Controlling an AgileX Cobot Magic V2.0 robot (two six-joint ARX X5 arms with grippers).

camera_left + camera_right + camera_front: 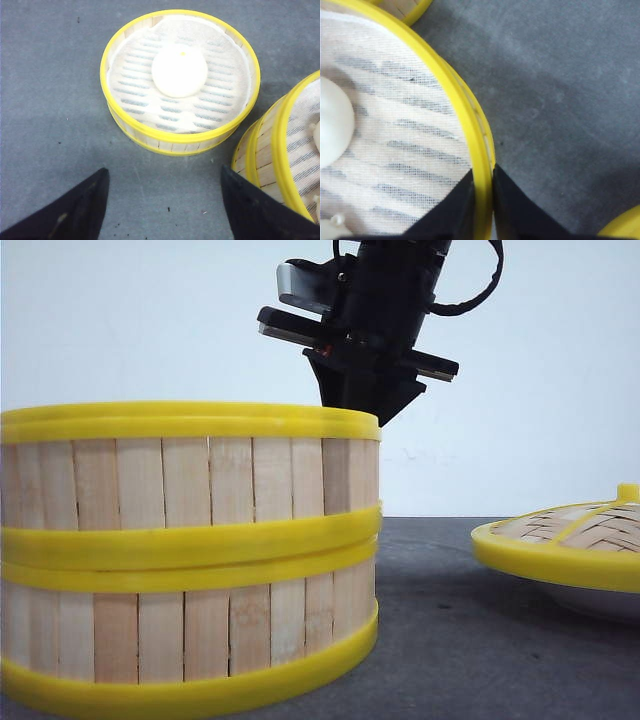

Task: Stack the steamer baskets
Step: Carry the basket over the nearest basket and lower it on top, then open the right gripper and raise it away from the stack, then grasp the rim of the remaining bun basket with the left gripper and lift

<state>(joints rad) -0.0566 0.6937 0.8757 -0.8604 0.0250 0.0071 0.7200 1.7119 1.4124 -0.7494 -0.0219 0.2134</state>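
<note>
Two stacked steamer baskets (190, 560) fill the front view's near left, upright, rims level; the right gripper (352, 405) sits behind their top rim at one o'clock, the lid (570, 535) at three o'clock.

Left wrist: the left gripper (165, 200) hangs wide apart; a single basket (180, 80) with a bun (179, 70) stands upright at twelve o'clock.

Right wrist: fingers (512, 210) pinch the top basket's rim.

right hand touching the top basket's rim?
Touching. In the right wrist view the right hand has one finger on each side of the top basket's yellow rim, both pressed against it with no gap.
</note>
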